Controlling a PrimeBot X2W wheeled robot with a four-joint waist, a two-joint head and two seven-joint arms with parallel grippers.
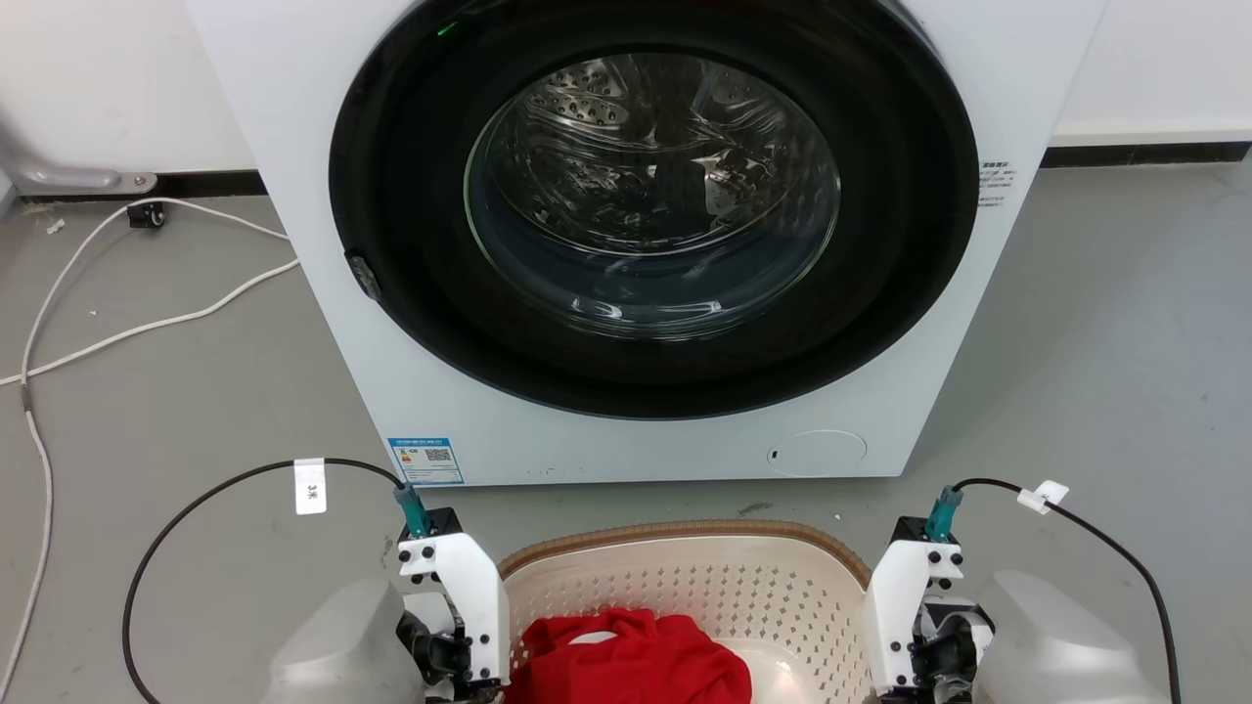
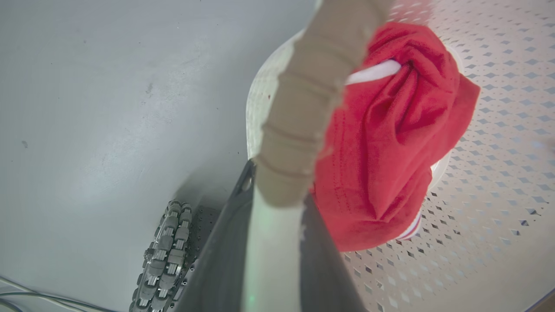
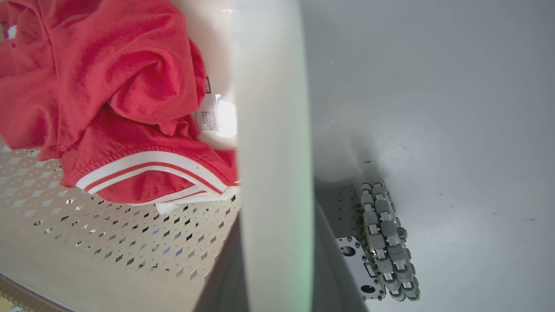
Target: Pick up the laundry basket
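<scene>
**Two hands, one basket, both ends taken**

The washing machine (image 1: 606, 450) stands with its round door (image 1: 650, 196) shut, and everything else sits in front of it. Just before the machine's foot, centred on the door, is the laundry basket (image 1: 685, 587), cream with pierced walls and a brown rim (image 1: 685, 530). Its long axis runs side to side, parallel to the machine's front. I cannot tell whether its base rests on the floor (image 1: 147, 411) or hangs a little clear of it. Inside, on the side farther from the machine, lies a crumpled red garment (image 1: 636, 670) with white trim.

The left hand (image 2: 279, 186) is at the basket's left end and the right hand (image 3: 277, 216) at its right end. Both point down, level with one another in front of the machine. Neither is nearer, since each is on its own end. In each wrist view the two dark fingers (image 2: 225, 260) lie tight along both faces of a white handle (image 2: 269, 251) with no gap showing. From that I judge both hands clenched on the basket's handles.

As I read it, the coming move turns on that symmetry. The basket lies lengthwise between the hands, so the lift should go straight up with both arms rising evenly, or the load will tip towards one end.
</scene>
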